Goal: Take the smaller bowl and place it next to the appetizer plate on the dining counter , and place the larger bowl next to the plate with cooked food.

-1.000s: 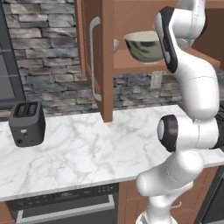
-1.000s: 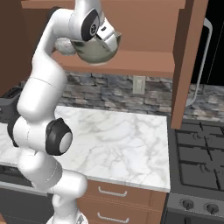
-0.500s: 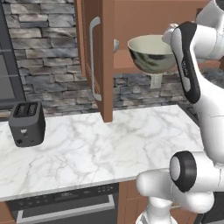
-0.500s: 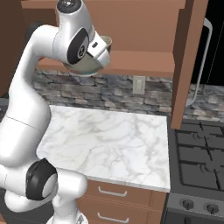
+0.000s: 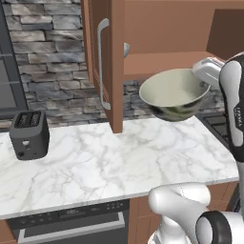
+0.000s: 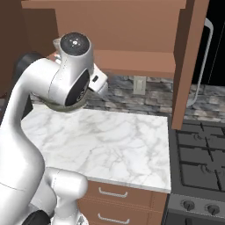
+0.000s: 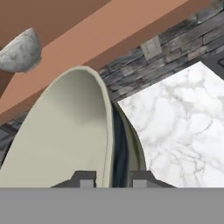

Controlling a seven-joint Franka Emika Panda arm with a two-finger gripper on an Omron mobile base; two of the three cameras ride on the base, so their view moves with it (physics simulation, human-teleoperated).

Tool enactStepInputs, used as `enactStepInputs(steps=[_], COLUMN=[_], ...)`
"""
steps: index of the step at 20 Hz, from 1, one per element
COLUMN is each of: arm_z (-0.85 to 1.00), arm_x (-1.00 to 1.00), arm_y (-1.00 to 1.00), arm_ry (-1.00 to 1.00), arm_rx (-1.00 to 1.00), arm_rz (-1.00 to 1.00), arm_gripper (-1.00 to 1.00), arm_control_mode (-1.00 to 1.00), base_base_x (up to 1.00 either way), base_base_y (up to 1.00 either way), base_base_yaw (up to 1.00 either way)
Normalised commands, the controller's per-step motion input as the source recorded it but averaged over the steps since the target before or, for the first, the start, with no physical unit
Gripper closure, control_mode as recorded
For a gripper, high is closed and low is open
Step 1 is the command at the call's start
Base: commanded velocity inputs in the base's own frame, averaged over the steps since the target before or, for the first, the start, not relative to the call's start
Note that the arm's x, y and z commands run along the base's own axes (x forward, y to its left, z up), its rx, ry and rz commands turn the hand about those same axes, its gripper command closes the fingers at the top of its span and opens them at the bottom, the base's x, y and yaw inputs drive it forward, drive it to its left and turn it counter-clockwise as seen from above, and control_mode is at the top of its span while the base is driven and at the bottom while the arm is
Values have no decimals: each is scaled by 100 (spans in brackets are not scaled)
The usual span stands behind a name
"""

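The larger bowl (image 5: pixel 174 93) is held in the air above the marble bench (image 5: pixel 109 162), just in front of the open wall cupboard (image 5: pixel 162 38) and below its shelf. It is gripped by its rim: in the hand view the tool (image 7: pixel 113 178) is seen with one finger inside the cream wall and one outside against the dark green glaze, so the jaws stand narrow, clamped on the rim of the larger bowl. A rim pinch is judged the likely choice because the bowl is too wide to be spanned across its body. The mouth is turned upward and tipped somewhat toward the left base camera, so the cream interior is exposed; being round, the bowl has no long axis in plan, and its axis of symmetry is judged to lean a little off vertical. The smaller bowl (image 7: pixel 21 51) is seen resting on the cupboard shelf, well apart from the held bowl, mouth up as far as can be told. A dark toaster (image 5: pixel 29 134) stands at the far left of the bench. Carrying to the dining counter is judged still outstanding.
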Motion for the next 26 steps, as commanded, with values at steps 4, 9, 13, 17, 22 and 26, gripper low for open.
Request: enactStepInputs(steps=[4, 9, 13, 17, 22, 26], arm_z=[-43, -15, -9, -5, 0, 0], arm_x=[-76, -26, 0, -7, 0, 0], arm_y=[0, 0, 0, 0, 0, 0], arm_ry=[-4, 0, 2, 7, 0, 0], arm_rx=[0, 0, 0, 0, 0, 0], arm_rz=[15, 1, 0, 0, 0, 0], arm_gripper=[100, 100, 100, 100, 100, 100], arm_control_mode=[-100, -100, -100, 100, 100, 100], base_base_x=[0, 0, 0, -33, -97, -95], base_base_y=[0, 0, 0, 0, 0, 0], base_base_yaw=[0, 0, 0, 3, 19, 32])
